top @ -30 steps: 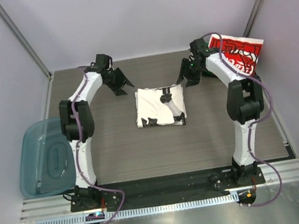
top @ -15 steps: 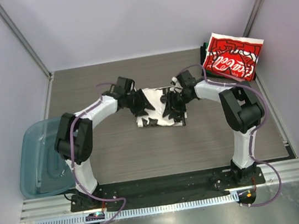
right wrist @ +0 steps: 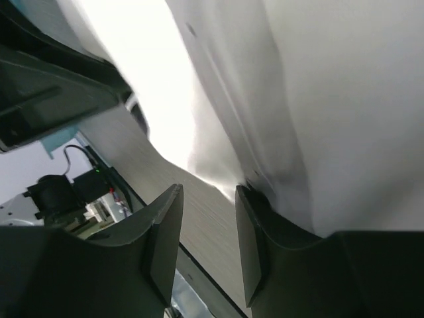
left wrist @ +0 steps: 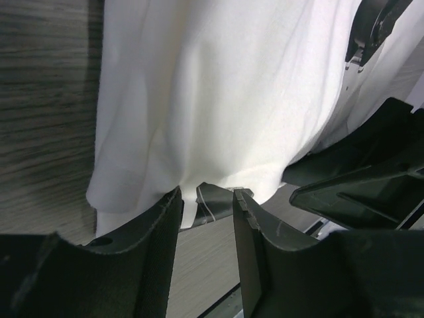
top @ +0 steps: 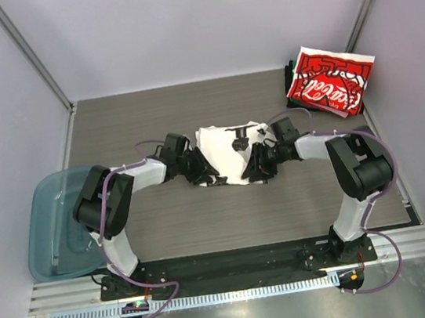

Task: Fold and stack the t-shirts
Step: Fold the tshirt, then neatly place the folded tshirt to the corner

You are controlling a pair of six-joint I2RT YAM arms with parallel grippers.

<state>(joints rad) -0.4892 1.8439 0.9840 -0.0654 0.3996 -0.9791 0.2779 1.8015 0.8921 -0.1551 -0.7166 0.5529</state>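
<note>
Your left gripper [left wrist: 207, 195] and right gripper [right wrist: 209, 192] stand with jaws parted at opposite edges of the soft, rumpled white t-shirt [top: 227, 153], mid-table. Bare grey woodgrain tabletop [top: 165, 213] surrounds it. The red folded shirt [top: 331, 83] lies well apart in the far right corner.

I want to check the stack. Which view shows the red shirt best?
Top external: the red shirt lies in full sight at the far right corner. Neither wrist view shows it; both show the white tee.
</note>
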